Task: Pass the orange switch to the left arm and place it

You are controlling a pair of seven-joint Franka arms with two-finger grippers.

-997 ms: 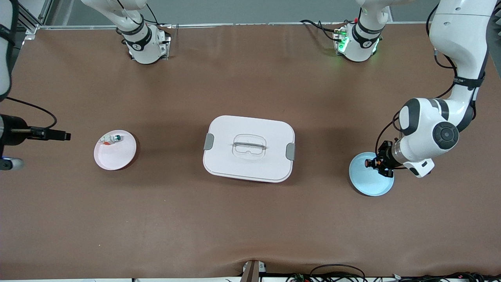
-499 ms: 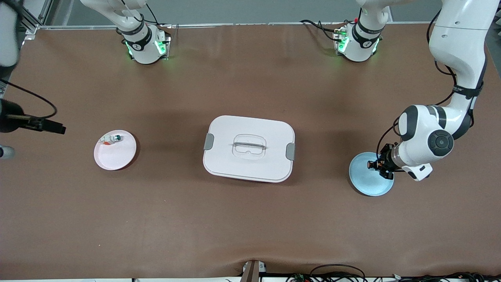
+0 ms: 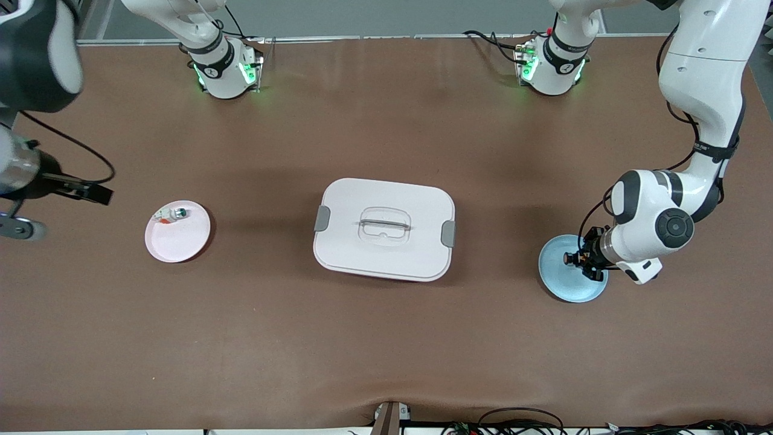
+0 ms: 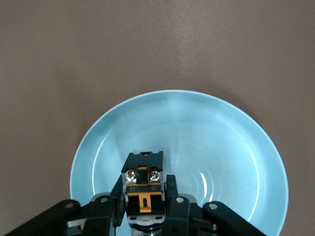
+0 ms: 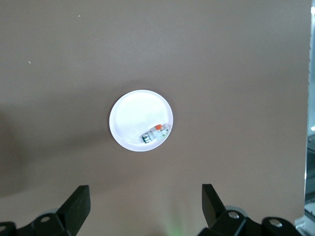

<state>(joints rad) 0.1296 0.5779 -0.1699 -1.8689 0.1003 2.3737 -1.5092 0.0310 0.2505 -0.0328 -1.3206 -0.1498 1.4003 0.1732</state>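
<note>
I see right gripper high up, fingers spread wide, pink plate with small white-and-green part under it. Box sits mid-table. Left gripper pinches orange switch over blue plate.

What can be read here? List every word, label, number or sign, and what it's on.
Nothing reads clearly.
The left arm's black band: white lettering, too small.
The arm base collars: a round mark each, no legible words.
The orange switch, held in the left gripper over the blue plate: tiny marks below its screws, blurred.
The right gripper, open over the right arm's end of the table: no print.
</note>
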